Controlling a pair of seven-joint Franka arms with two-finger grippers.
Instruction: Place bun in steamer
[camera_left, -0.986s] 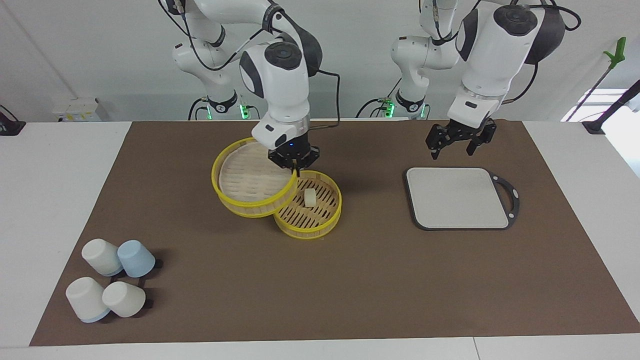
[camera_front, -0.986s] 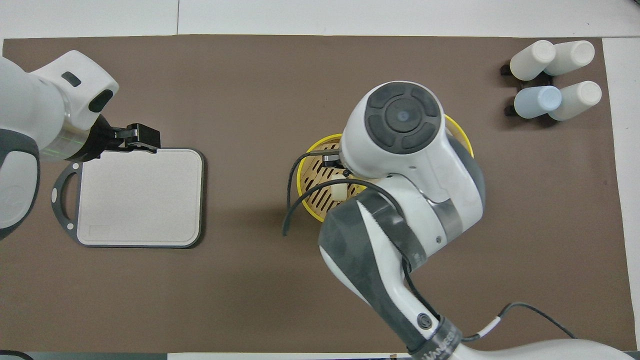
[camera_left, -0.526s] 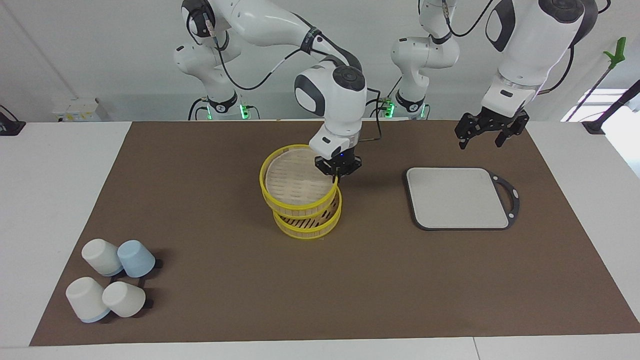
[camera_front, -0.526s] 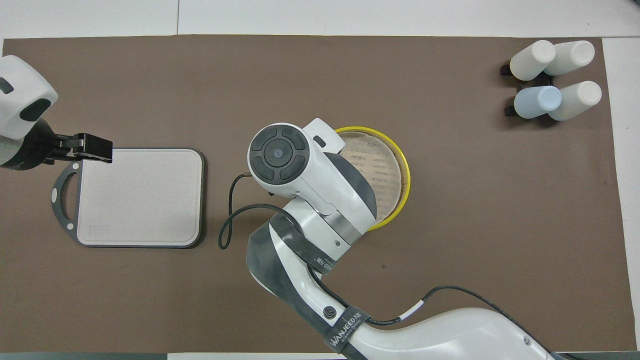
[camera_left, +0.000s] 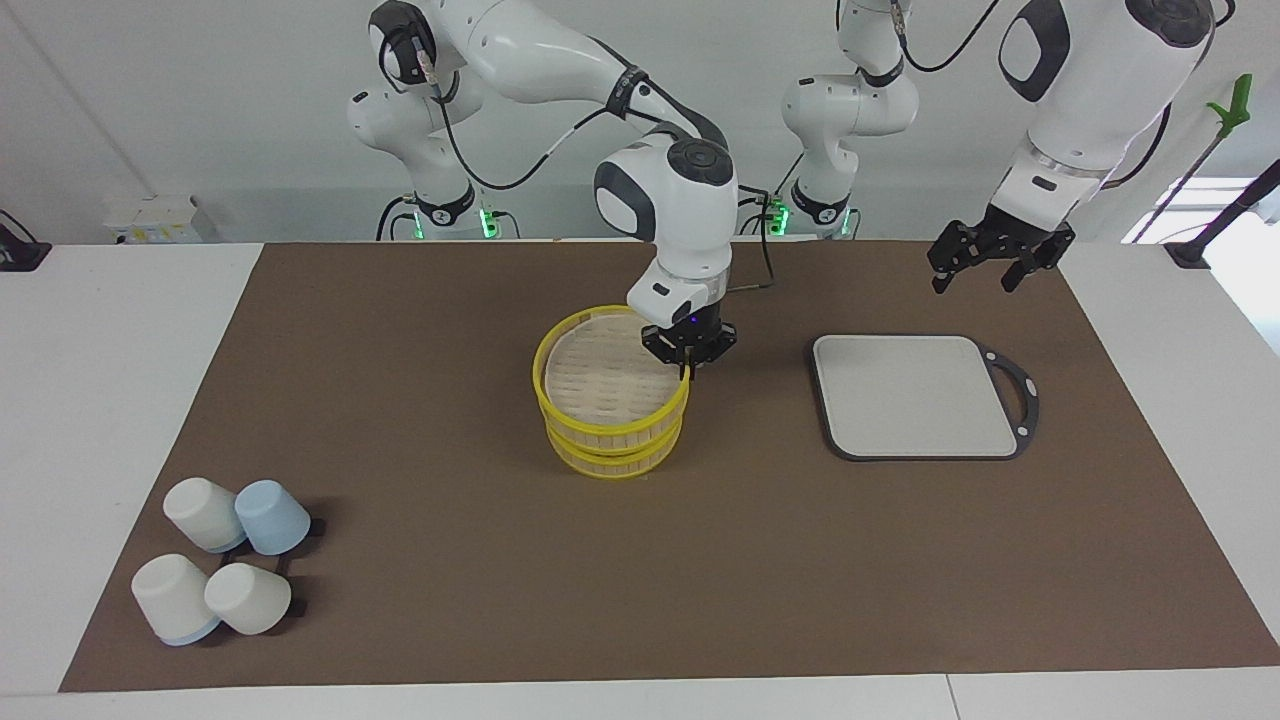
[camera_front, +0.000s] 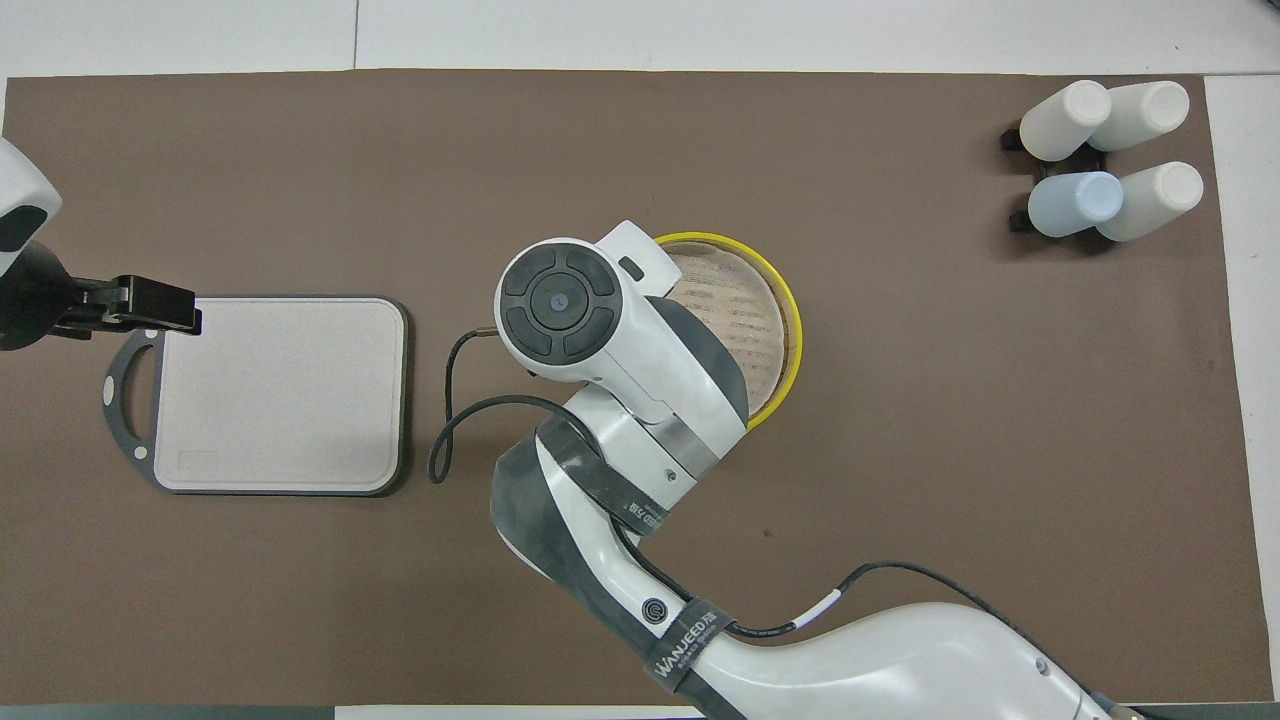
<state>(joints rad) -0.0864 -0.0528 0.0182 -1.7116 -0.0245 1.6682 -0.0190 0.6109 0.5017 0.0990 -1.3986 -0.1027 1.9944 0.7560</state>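
**Now the lid sits over the steamer**

Right in the middle of the brown mat stands the steamer, a round basket with a yellow rim. Its lid lies on top of it, so the two make a small stack. The bun cannot be seen, because the lid covers the inside of the steamer.

The right gripper is down at the lid's rim, on the side toward the left arm's end of the table. Its fingers are pinched tight on the yellow rim of the lid. In the overhead view the right arm hides this gripper, and only part of the lid shows past it.

The left gripper hangs in the air with its fingers spread wide and nothing in them. It is above the mat, high over the gray cutting board. The left arm waits there.

Four cups, three white and one blue, stand upside down in a bunch at the right arm's end of the table, farther from the robots than the steamer.
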